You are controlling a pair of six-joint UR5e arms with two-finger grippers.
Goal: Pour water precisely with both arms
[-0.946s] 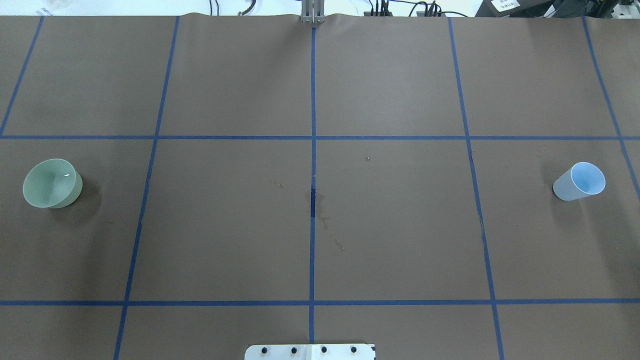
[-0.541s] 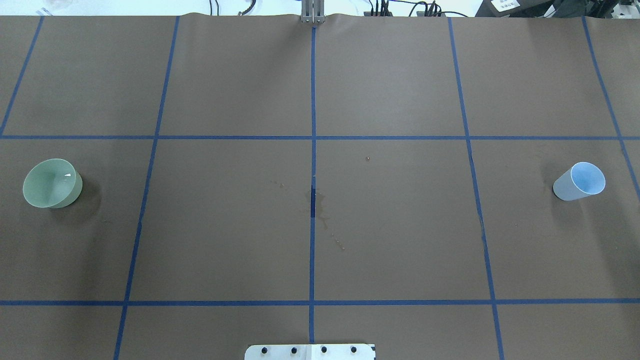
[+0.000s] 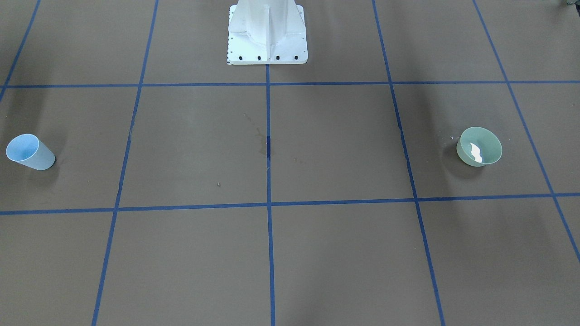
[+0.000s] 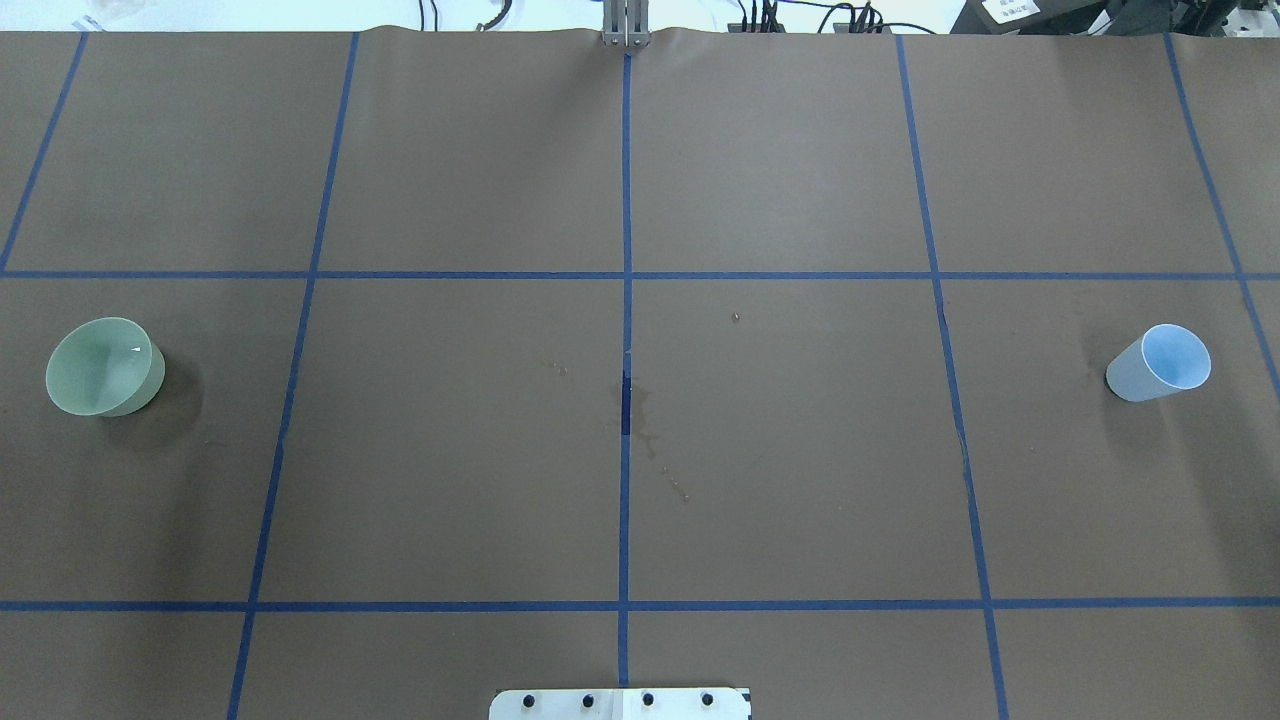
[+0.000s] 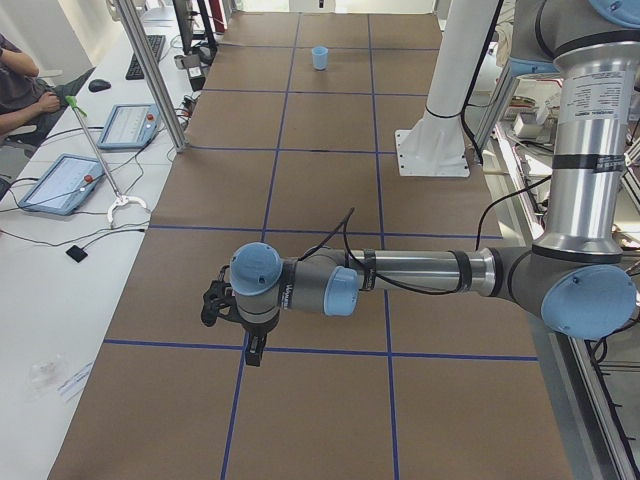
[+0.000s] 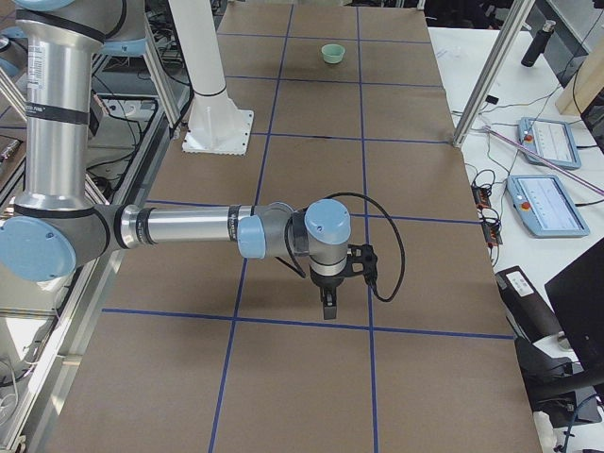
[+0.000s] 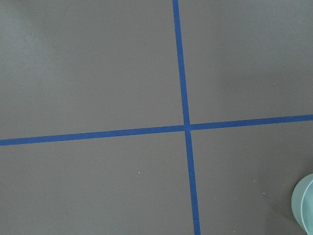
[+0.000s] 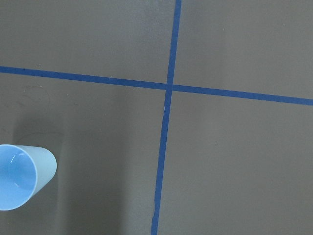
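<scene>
Overhead looks down from behind, front view opposite, both share the table (image 4: 460,450), wrist cameras close.

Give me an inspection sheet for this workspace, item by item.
Surface: brown mat with a blue tape grid; dried stain near the centre.
Job's things: green bowl and blue cup stand upright at opposite ends; water shows as a white glint in the bowl.
Clutter: one small speck.
Grippers: left gripper and right gripper hang above the mat, touching neither vessel; open or shut, cannot tell.
Cables: a black cable loops at the left wrist, another at the right.
Surroundings: white pedestal; teach pendants and a seated person at the side desk.
</scene>
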